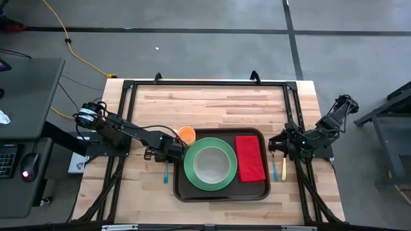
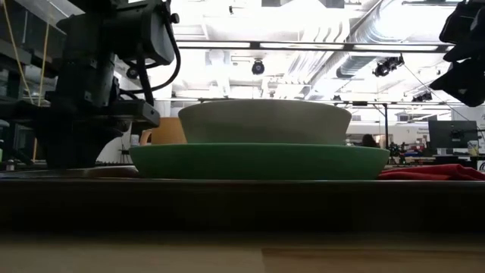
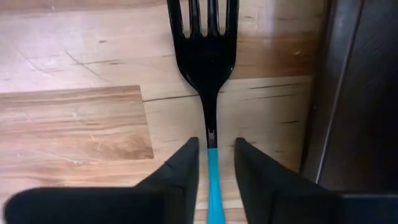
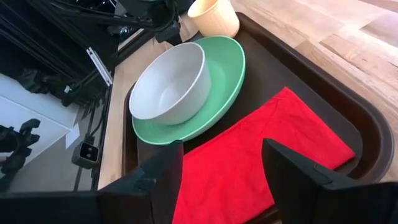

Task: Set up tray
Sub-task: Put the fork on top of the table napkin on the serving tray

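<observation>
The dark brown tray (image 1: 221,192) lies mid-table. On it sit a green plate (image 1: 192,174) carrying a pale bowl (image 1: 210,163), and a red napkin (image 1: 250,158). An orange cup (image 1: 186,134) stands at the tray's far left corner. A fork (image 3: 205,56) with a black head and a blue handle (image 1: 166,172) lies flat on the table just left of the tray. My left gripper (image 3: 216,171) is low over it and open, one finger on each side of the handle with a small gap. My right gripper (image 4: 221,180) hovers open at the tray's right edge (image 1: 282,144).
A yellow-handled utensil (image 1: 283,168) lies on the table right of the tray, below my right gripper. The tray's raised rim (image 3: 323,124) runs close beside the fork. Bare wood lies on the far half of the table (image 1: 212,102). A black frame borders the table.
</observation>
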You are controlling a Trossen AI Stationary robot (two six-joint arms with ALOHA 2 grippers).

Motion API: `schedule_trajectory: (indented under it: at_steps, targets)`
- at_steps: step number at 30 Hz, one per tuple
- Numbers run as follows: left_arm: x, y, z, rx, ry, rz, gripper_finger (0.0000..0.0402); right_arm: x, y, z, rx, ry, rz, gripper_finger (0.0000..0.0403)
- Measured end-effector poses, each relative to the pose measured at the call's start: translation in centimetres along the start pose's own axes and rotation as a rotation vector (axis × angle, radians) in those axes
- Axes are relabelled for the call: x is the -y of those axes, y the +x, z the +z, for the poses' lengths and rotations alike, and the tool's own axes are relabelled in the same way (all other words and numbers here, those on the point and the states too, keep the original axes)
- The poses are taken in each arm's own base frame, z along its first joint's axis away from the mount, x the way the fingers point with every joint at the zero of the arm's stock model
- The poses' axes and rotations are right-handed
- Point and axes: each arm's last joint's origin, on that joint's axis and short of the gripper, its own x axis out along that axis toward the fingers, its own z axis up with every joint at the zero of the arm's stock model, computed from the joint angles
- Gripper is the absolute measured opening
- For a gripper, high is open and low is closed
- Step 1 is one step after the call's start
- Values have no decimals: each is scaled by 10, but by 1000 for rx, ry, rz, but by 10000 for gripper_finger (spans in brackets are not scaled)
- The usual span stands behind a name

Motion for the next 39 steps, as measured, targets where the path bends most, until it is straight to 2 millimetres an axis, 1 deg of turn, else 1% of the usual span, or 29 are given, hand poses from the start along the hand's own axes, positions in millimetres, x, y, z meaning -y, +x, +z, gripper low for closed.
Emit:
schedule_trajectory:
  at_steps: [9,11,13,18,20,23,27,30,35,39]
  targets:
    - [-1,0,-1,-14,-7,13,28,0,0,0,-3,1,2,197]
    - [-1,0,-1,-14,-8,15,13,0,0,0,-3,1,2,197]
    - [-2,0,-1,-14,-9,20,12,0,0,0,-3,1,2,197]
    - [-4,0,-1,-38,-17,44,30,0,0,0,-16,1,11,197]
    - [-5,0,-1,-49,-23,59,27,0,0,-1,-21,1,14,197]
    - [-8,-2,-2,-55,-24,74,12,0,0,-1,-22,1,15,197]
    - [-11,-8,-2,-54,-29,62,11,0,0,-1,-22,1,15,197]
    - [-17,-12,-2,-37,-40,90,16,0,0,-1,-22,1,15,197]
    - [-26,-23,-12,-21,-34,93,10,0,0,-1,-22,1,15,197]
    - [-33,-35,-24,-3,-53,50,10,0,0,-1,-20,1,14,197]
